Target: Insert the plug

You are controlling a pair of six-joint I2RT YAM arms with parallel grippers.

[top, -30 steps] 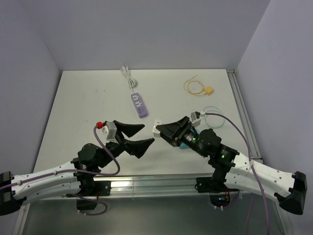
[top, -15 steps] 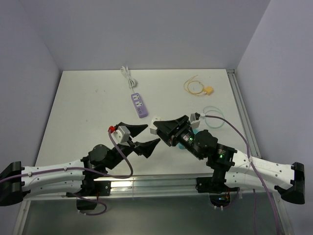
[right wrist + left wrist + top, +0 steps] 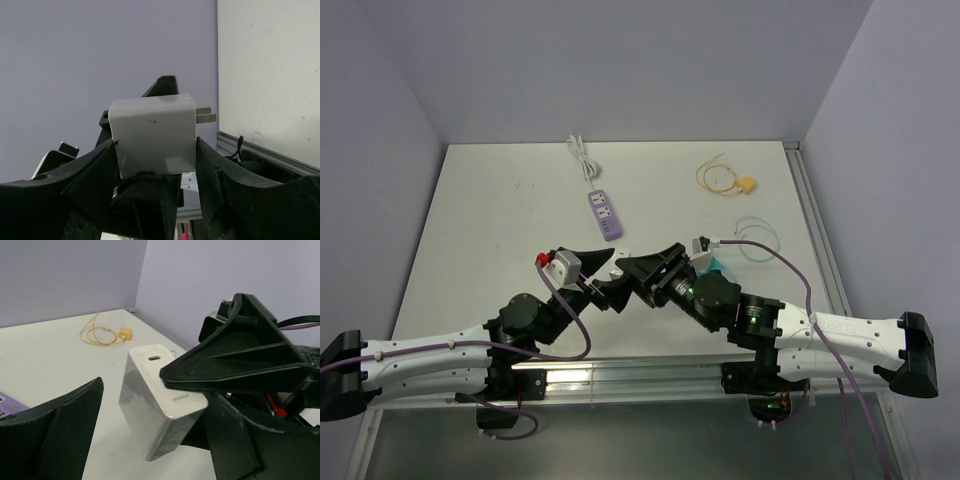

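Observation:
The plug (image 3: 747, 184) is small and yellow-tan, on a looped yellow cable, and lies at the far right of the table; it also shows in the left wrist view (image 3: 125, 332). No gripper is near it. The purple power strip (image 3: 605, 214) lies at the table's middle back. My right gripper (image 3: 155, 150) is shut on a white two-prong charger block (image 3: 152, 132) and holds it in the air. In the left wrist view that block (image 3: 160, 405) hangs between the open fingers of my left gripper (image 3: 150, 440), which do not touch it. From above, the two grippers (image 3: 612, 277) (image 3: 640, 270) meet and partly hide the block.
The strip's white cord (image 3: 582, 155) runs to the back edge. A pale blue cable loop (image 3: 757, 238) lies at the right, near a metal rail (image 3: 817, 240) along the table's right edge. Purple walls close in the back and sides.
My right gripper has carried the white charger block leftward, in between the left gripper's fingers. My left gripper moved only slightly and stays open.

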